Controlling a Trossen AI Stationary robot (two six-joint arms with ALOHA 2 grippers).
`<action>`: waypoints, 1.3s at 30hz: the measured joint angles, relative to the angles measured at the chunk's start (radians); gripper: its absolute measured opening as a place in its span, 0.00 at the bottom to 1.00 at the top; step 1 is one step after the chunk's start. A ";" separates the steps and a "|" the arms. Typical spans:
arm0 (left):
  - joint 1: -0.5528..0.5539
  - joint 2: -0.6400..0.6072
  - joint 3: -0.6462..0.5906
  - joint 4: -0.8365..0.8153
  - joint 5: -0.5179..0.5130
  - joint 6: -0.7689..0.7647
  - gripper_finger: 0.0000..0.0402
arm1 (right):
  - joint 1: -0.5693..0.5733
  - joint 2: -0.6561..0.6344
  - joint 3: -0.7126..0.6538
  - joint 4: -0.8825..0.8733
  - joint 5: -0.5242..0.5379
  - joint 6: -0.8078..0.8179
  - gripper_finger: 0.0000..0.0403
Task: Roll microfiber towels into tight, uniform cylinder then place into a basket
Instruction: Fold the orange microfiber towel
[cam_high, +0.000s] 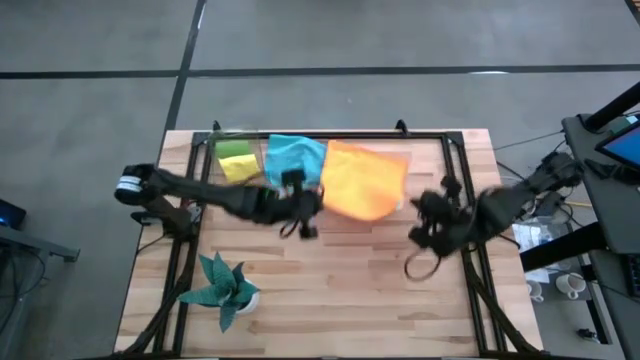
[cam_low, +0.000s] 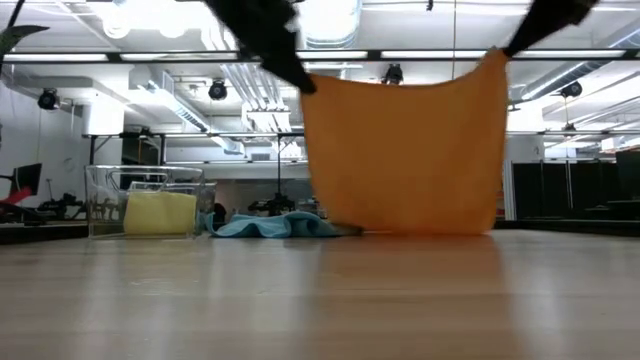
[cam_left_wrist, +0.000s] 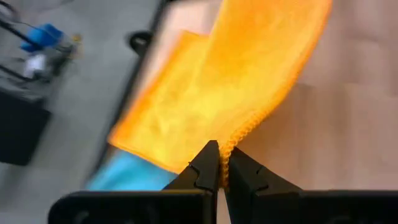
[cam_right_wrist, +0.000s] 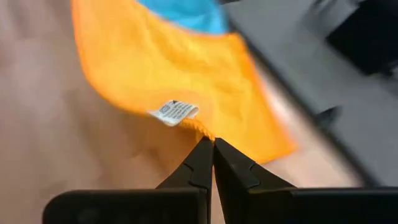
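The orange towel (cam_low: 405, 150) hangs spread between my two grippers; its lower edge (cam_low: 400, 230) reaches the table. My left gripper (cam_left_wrist: 221, 158) is shut on one upper corner and my right gripper (cam_right_wrist: 210, 149) on the other. In the high view the left gripper (cam_high: 305, 203) and right gripper (cam_high: 420, 218) stand on either side of the towel (cam_high: 365, 180). The blue towel (cam_high: 295, 158) lies crumpled on the table behind it. The yellow towel (cam_high: 240, 168) and green towel (cam_high: 233, 148) sit in the clear basket (cam_low: 100, 200) at the far left. My left gripper pinches the orange towel's hemmed edge at an upper corner (cam_left_wrist: 231, 144) between its two fingers. The towel hangs below the hold, spread toward the other gripper, with its lower edge at the table. My right gripper pinches the orange towel's other upper corner (cam_right_wrist: 198, 129), right beside the white label (cam_right_wrist: 174, 112), between its two fingers. The towel hangs below the hold, its top edge sloping down toward the left gripper.
A black metal frame (cam_high: 330, 137) runs along the table's far edge and down both sides. A teal spiky plant in a white pot (cam_high: 222, 290) stands near the front left. Bare wood (cam_high: 340, 290) lies in front of the towel.
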 joint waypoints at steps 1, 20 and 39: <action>-0.031 -0.009 -0.046 0.018 -0.001 -0.046 0.00 | 0.044 0.019 -0.024 0.016 -0.011 0.050 0.02; -0.434 -0.010 -0.351 0.322 0.111 -0.698 0.00 | 0.543 0.592 0.120 0.210 -0.300 0.595 0.02; -0.432 0.077 -0.358 0.506 0.237 -0.776 0.00 | 0.367 0.620 0.183 0.346 -0.239 0.264 0.10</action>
